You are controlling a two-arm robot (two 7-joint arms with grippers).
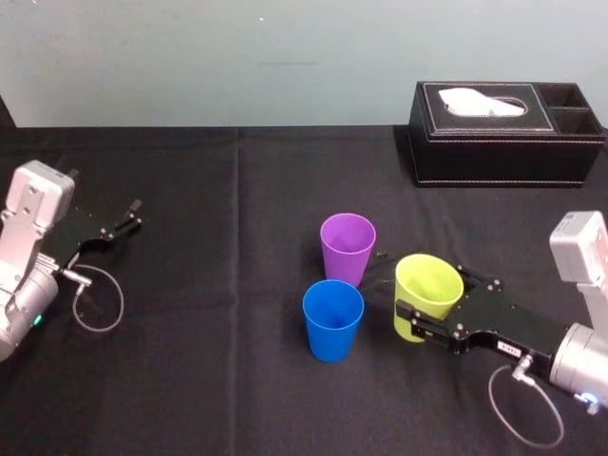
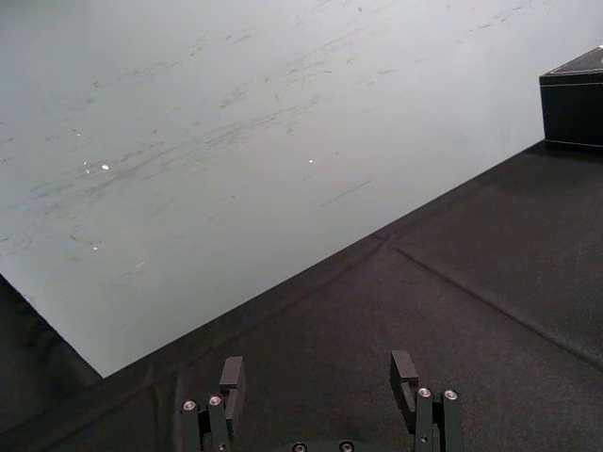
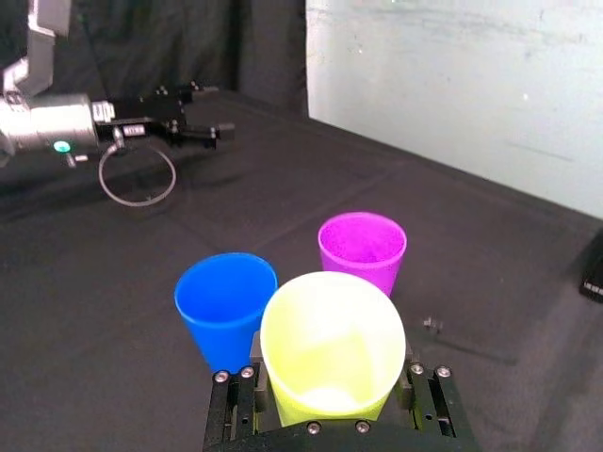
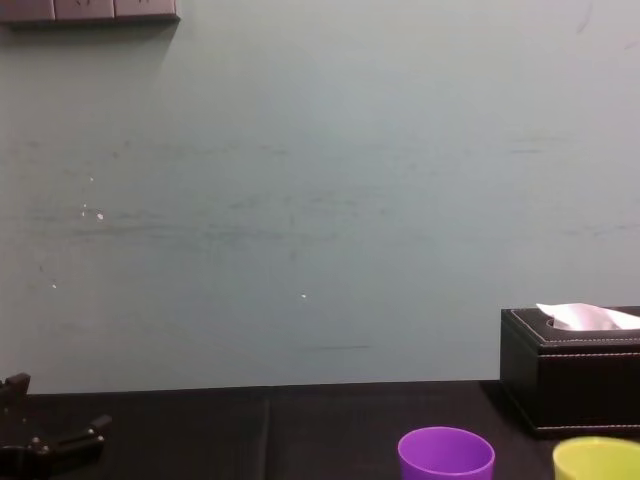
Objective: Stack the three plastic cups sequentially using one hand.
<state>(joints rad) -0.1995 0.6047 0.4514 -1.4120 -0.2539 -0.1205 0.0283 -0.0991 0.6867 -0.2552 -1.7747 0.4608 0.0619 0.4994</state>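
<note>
1. The right gripper (image 1: 404, 285) has its fingers closed on the wall of the yellow-green cup (image 1: 429, 285), below the rim.
2. I judge the cup light, thin and smooth. It will likely slip or squash, so a gentle mid-wall hold suits it.
3. The blue cup (image 1: 332, 318) and the purple cup (image 1: 348, 242) stand just ahead of the fingertips, very near the held cup.
4. The tissue box (image 1: 503, 133) is well apart from the fingers, and straight up looks the clearest way to move.
5. The left gripper (image 1: 128, 217) is parked far off, its fingers wide.

Three cups, purple (image 1: 347, 245), blue (image 1: 332, 323), yellow-green (image 1: 426, 290); two hands (image 1: 136, 215) (image 1: 393, 285); one tissue box (image 1: 503, 133).
</note>
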